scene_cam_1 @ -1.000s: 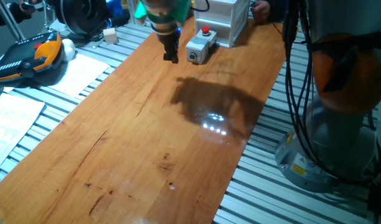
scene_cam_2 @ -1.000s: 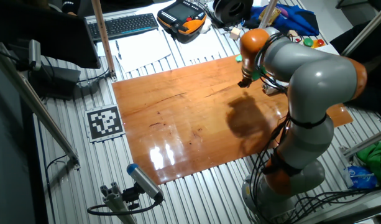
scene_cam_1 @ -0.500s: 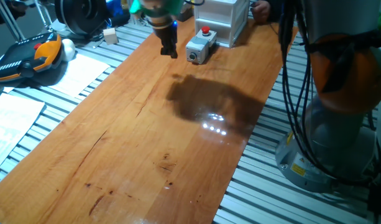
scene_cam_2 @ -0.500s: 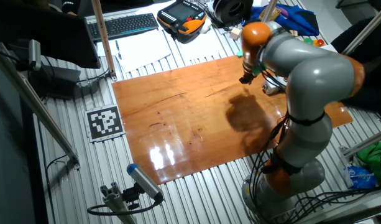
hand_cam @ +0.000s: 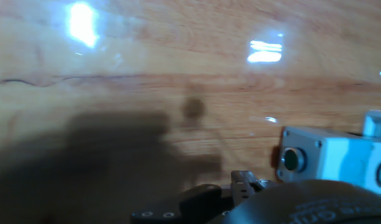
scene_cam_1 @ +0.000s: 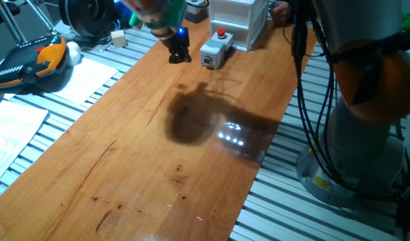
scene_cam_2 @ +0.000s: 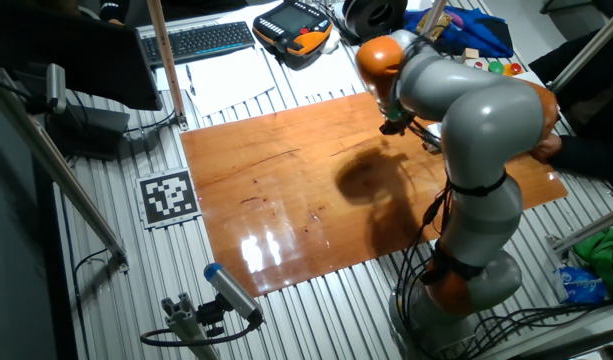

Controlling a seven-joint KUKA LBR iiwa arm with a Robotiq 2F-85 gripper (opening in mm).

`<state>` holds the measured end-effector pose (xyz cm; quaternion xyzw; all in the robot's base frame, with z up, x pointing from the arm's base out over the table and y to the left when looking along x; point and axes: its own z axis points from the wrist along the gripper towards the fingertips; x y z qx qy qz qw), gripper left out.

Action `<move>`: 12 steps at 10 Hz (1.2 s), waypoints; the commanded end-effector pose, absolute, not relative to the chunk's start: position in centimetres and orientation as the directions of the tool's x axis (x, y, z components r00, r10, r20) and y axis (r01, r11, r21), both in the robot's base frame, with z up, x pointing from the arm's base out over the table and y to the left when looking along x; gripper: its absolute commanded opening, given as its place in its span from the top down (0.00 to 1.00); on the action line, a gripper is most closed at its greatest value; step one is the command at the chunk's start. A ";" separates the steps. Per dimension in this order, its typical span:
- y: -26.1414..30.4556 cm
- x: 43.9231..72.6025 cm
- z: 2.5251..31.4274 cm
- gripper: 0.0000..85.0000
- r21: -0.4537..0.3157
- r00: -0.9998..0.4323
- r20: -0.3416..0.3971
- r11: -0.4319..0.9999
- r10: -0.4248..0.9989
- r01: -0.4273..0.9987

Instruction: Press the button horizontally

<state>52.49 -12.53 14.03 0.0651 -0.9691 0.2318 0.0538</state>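
Observation:
The button (scene_cam_1: pixel 216 51) is a small light-grey box with a red cap on top. It sits at the far end of the wooden board (scene_cam_1: pixel 158 147), in front of a white drawer box (scene_cam_1: pixel 239 19). My gripper (scene_cam_1: pixel 178 55) points down well above the board, a short way left of the button and apart from it. In the hand view the button (hand_cam: pixel 330 155) is at the right edge, its dark round end face turned toward me. In the other fixed view my gripper (scene_cam_2: pixel 391 127) is over the board's far edge and my arm hides the button. The fixed view facing the button shows the fingertips clearly.
An orange-black teach pendant (scene_cam_1: pixel 32 60) and papers (scene_cam_1: pixel 21 117) lie left of the board. My base (scene_cam_1: pixel 355 154) and cables stand at the right. A keyboard (scene_cam_2: pixel 201 40) and a marker tag (scene_cam_2: pixel 169 197) lie beyond the board's edges.
My gripper has moved a little left, away from the button, and my arm has swung left with it. The shadow on the board has shifted left. The button has not moved.

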 end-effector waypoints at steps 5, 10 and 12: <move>-14.6 52.4 12.4 1.00 -0.480 -0.987 0.102 0.863 -0.126 -0.160; -18.9 51.9 9.0 1.00 -0.469 -0.985 0.065 0.867 -0.159 -0.170; -19.7 52.1 7.5 1.00 -0.458 -0.985 0.061 0.872 -0.163 -0.173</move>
